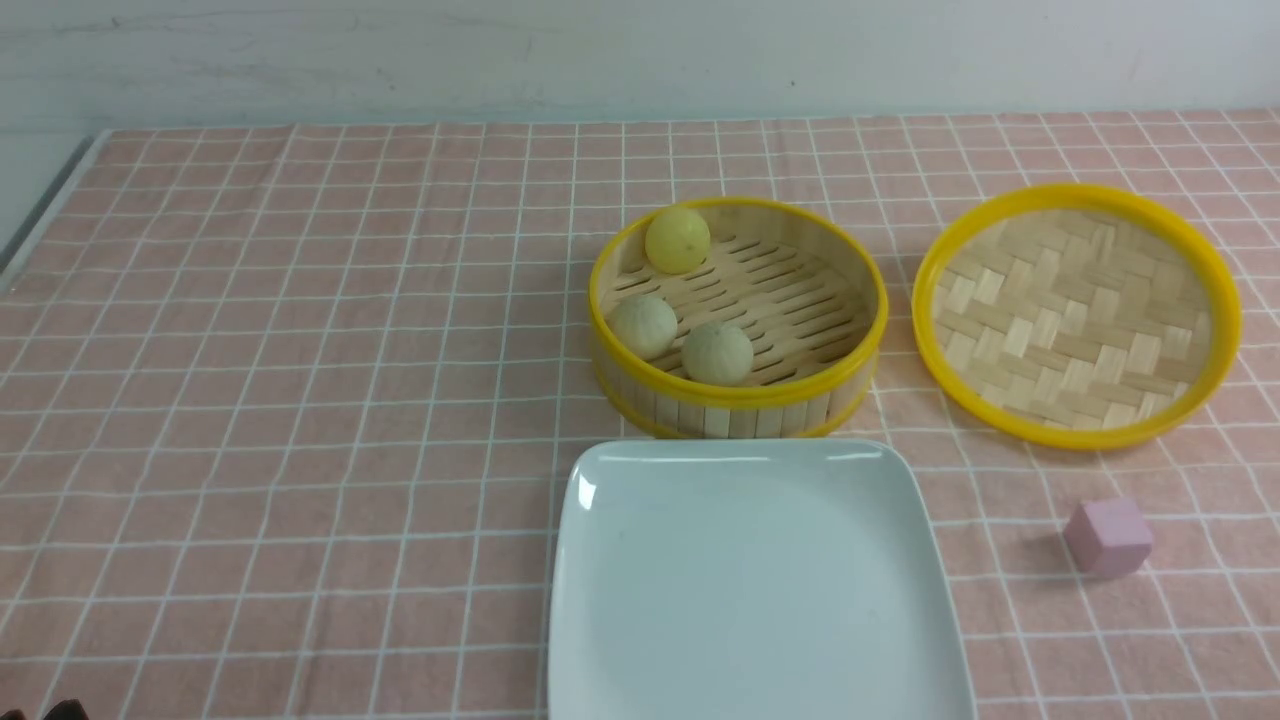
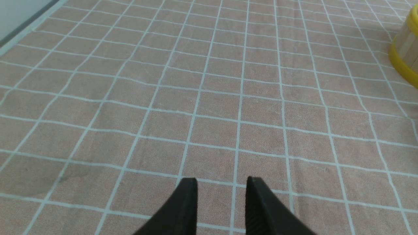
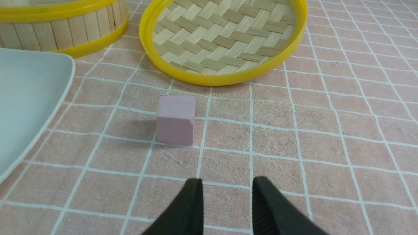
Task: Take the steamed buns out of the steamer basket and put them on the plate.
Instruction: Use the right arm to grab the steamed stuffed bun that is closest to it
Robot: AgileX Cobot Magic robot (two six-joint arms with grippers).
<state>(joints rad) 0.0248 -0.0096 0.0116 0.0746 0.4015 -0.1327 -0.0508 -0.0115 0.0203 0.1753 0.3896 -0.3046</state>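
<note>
Three buns [image 1: 717,353] lay in the basket [image 1: 737,398], with the plate [image 1: 750,580] just in front of it. Our left jaws and right jaws stood half-open and empty. We judged a gentle, straight-down pinch best.

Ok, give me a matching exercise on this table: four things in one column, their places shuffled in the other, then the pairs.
Things:
1. pale yellow bun
2. white plate
3. woven lid
4. pink cube

Places:
a. lying to the right of the steamer basket
b. inside the steamer basket, at its far side
c. in front of the steamer basket, nearest the robot
d. right of the plate, in front of the lid

Pairs: 1-b, 2-c, 3-a, 4-d
</note>
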